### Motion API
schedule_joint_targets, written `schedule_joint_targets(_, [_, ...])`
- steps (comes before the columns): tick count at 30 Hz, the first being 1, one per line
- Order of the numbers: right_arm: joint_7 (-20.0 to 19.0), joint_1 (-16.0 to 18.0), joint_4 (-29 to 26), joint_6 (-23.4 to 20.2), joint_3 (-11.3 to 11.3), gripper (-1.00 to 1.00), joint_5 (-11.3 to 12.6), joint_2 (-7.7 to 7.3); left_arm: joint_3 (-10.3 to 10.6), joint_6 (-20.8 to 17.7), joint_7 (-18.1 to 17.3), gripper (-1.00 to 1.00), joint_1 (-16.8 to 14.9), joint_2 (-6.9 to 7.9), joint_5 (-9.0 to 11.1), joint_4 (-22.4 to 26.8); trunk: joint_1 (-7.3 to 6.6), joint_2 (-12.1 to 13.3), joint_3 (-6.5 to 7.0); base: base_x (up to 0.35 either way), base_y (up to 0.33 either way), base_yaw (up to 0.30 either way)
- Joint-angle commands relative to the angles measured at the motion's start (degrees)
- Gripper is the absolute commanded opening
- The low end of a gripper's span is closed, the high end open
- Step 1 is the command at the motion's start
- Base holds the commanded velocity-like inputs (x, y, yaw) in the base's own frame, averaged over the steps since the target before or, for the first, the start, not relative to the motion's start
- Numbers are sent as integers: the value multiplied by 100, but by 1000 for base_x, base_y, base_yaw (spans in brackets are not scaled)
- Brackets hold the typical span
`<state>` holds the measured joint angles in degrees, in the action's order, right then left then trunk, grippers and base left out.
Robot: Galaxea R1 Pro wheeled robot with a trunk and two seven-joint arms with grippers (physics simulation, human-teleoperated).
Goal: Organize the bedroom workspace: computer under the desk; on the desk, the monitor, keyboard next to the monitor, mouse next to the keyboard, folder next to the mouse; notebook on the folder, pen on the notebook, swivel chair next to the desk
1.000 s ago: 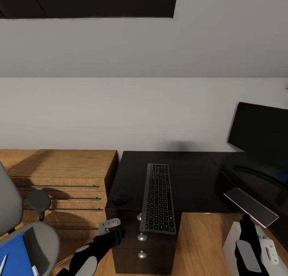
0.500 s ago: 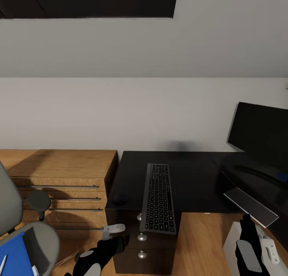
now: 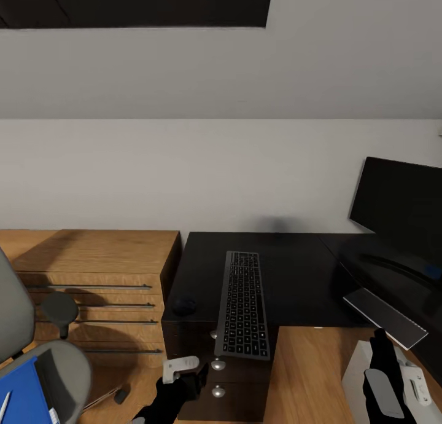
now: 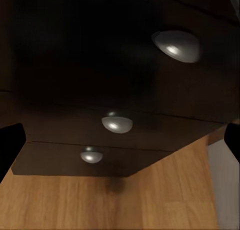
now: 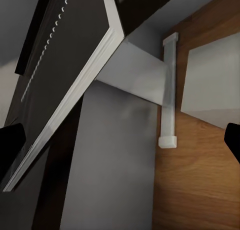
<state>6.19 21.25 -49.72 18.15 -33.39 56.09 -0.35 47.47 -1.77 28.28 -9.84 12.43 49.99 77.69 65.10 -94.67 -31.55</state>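
Keyboard (image 3: 242, 305) overhanging desk (image 3: 294, 276), no legible writing, left gripper (image 4: 120, 135) spread, right gripper (image 5: 120, 140) spread.

Looks like a home office corner in an attic bedroom: sloped grey ceiling with a dark skylight (image 3: 135, 3), glossy black desk (image 3: 294, 276), slim black keyboard (image 3: 243, 303), wide black monitor (image 3: 399, 206), grey padded swivel chair (image 3: 37, 356), low wooden drawer cabinet (image 3: 92, 270), wood plank floor (image 3: 307, 375).
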Motion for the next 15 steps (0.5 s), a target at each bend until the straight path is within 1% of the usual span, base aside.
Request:
schedule_joint_targets(1, [12,4,-3,21,8,100,44,-3,64,85,42,100,-4,16,17,14,0,-3,-6,0,0,0])
schedule_joint_targets(3, [13,4,-3,21,8,100,46,-12,159,310,55,100,2,36,26,18,0,-3,-6,0,0,0])
schedule_joint_targets(5, [13,3,-3,21,8,100,48,-21,197,404,94,100,4,44,30,18,0,-3,-6,0,0,0])
schedule_joint_targets(11, [14,3,-3,21,8,100,45,-39,242,530,356,100,7,59,40,18,0,-3,-6,0,0,0])
schedule_joint_targets(12, [14,2,-3,21,8,100,45,-40,249,549,442,100,7,62,39,18,0,-3,-6,0,0,0])
schedule_joint_targets(15, [14,2,-3,21,7,100,45,-42,256,564,527,100,8,64,38,18,0,-3,-6,0,0,0])
